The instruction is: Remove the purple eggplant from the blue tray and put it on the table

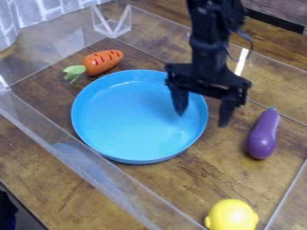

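Observation:
The purple eggplant (pixel 263 134) lies on the table (pixel 240 184) to the right of the blue tray (pixel 132 121), outside its rim. The tray holds nothing. My gripper (pixel 203 110) hangs over the tray's right rim, fingers pointing down and spread wide, with nothing between them. The right fingertip stands a short way left of the eggplant without touching it.
An orange carrot (pixel 100 61) lies on the table at the tray's upper left. A yellow lemon (pixel 232 216) sits near the front right. Clear acrylic edging (pixel 72 157) runs along the left and front of the table.

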`<control>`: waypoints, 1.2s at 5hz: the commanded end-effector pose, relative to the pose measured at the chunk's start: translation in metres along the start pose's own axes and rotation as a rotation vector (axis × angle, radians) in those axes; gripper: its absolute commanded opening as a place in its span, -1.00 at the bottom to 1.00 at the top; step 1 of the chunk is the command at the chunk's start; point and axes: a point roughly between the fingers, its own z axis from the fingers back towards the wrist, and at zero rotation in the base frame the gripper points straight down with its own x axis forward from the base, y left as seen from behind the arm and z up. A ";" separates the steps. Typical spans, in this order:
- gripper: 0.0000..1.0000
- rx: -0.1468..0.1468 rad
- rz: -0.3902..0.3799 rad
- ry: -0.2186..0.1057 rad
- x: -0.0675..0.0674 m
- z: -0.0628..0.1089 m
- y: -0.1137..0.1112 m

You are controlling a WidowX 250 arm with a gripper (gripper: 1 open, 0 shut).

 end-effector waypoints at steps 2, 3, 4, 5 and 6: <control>1.00 -0.050 -0.027 -0.091 0.019 0.011 -0.020; 1.00 -0.062 -0.035 -0.097 0.021 0.009 -0.020; 1.00 -0.067 -0.017 -0.102 0.026 0.001 -0.030; 1.00 -0.066 0.001 -0.106 0.029 -0.008 -0.039; 1.00 -0.059 0.010 -0.106 0.031 -0.018 -0.049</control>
